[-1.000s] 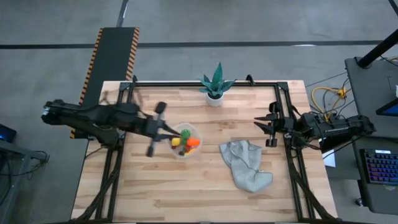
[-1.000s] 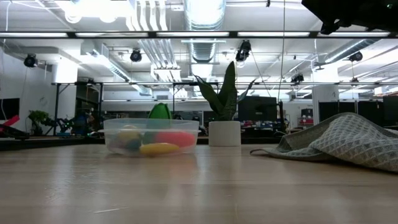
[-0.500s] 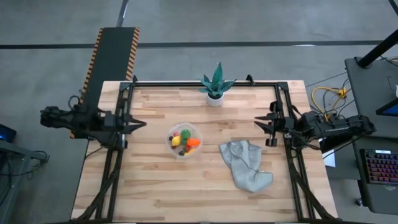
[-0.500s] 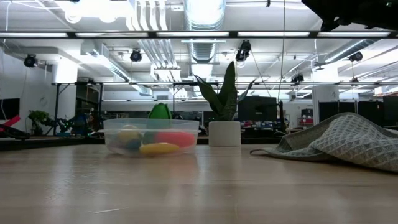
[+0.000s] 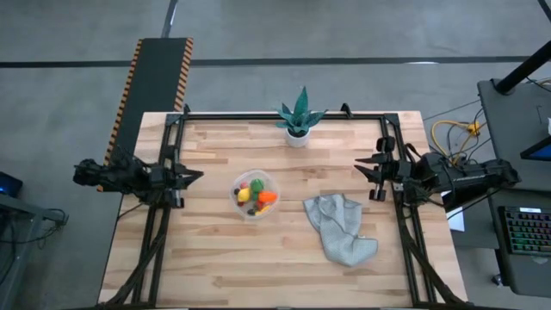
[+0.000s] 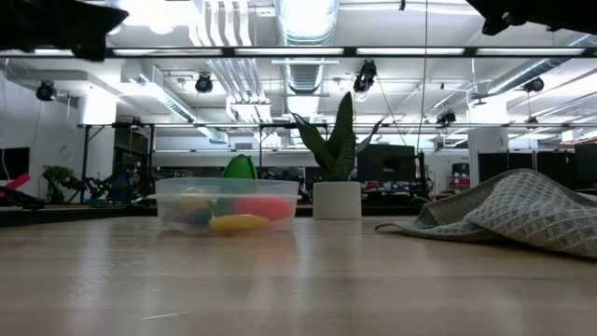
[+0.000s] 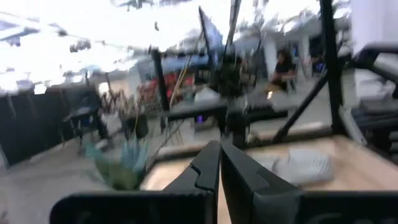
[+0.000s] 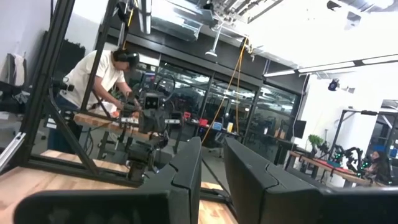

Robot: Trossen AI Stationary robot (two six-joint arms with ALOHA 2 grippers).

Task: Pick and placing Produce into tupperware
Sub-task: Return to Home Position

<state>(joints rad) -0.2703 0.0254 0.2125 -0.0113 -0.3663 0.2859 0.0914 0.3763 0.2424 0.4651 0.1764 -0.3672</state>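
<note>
The tupperware (image 5: 255,195) (image 6: 227,205), round and clear, stands on its base near the table's middle. The produce (image 5: 257,194) (image 6: 239,222) lies inside it: small green, yellow, orange, red and dark pieces. My left gripper (image 5: 197,175) (image 7: 219,152) hangs shut over the table's left edge, well to the left of the tupperware. My right gripper (image 5: 358,166) (image 8: 213,158) waits at the table's right edge with a narrow gap between its fingers. Neither gripper holds anything.
A spiky green plant in a white pot (image 5: 297,127) (image 6: 337,198) stands at the far edge. A crumpled grey cloth (image 5: 341,227) (image 6: 508,217) lies to the right of the tupperware. Black frame rails run along the table's sides. A person (image 8: 99,78) works beyond the table.
My left arm has drawn back from over the tupperware toward the table's left edge and now hangs there. The tupperware and the produce in it have stayed where they were.
</note>
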